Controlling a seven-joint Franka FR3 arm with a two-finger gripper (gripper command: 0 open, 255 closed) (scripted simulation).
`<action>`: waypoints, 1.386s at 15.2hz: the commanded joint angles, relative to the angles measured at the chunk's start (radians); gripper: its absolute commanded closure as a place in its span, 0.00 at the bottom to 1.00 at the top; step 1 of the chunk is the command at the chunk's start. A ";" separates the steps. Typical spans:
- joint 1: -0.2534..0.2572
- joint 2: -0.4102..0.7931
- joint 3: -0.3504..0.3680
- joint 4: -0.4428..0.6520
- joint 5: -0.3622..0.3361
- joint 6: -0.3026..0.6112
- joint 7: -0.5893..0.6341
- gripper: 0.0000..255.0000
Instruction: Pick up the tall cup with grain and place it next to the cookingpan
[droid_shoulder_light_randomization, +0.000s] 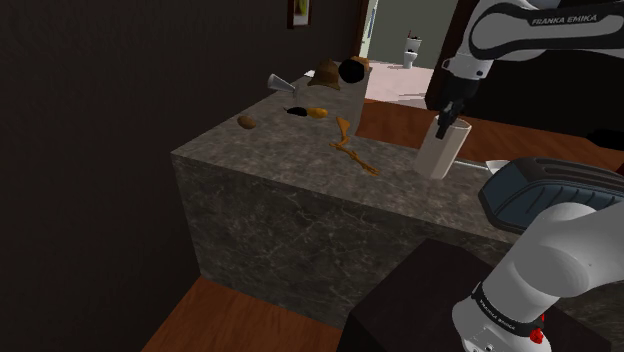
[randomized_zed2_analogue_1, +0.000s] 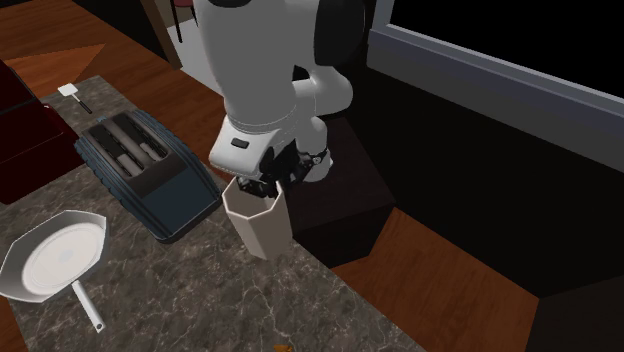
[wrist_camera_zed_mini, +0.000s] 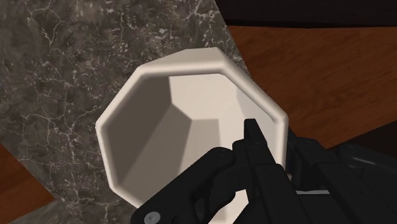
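To the second exterior view's left of the toaster (randomized_zed2_analogue_1: 145, 175), near it, a pale frying pan (randomized_zed2_analogue_1: 55, 258) lies flat on the dark marbled surface (randomized_zed2_analogue_1: 200, 290). The pan's rim is clipped by the picture's edge. Past the toaster's far end lies a small white spatula (randomized_zed2_analogue_1: 70, 92). Just beside the toaster, on the second exterior view's right, is the tall cup (randomized_zed2_analogue_1: 258, 218), white and faceted, close to the surface's edge. I cannot tell whether its base rests on the surface or hangs just clear of it.

The gripper (randomized_zed2_analogue_1: 262, 185) sits at the cup's mouth, mostly hidden under the white arm (randomized_zed2_analogue_1: 260, 70). In the wrist view the jaws look clenched on the cup's wall. One finger (wrist_camera_zed_mini: 252, 137) is inside the rim, and the other is outside, lost against the black hand. The cup's inside shows plain white walls, and the gripper covers only part of it.

In the shoulder view the arm's near link hides part of the toaster. The small things at the surface's end farthest from the toaster are too dim to name.
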 joint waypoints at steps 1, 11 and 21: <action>0.002 0.002 0.004 0.030 0.003 -0.028 -0.001 1.00; 0.010 0.024 0.017 0.180 0.017 -0.157 -0.005 1.00; 0.008 0.118 -0.042 0.350 0.016 -0.226 -0.085 1.00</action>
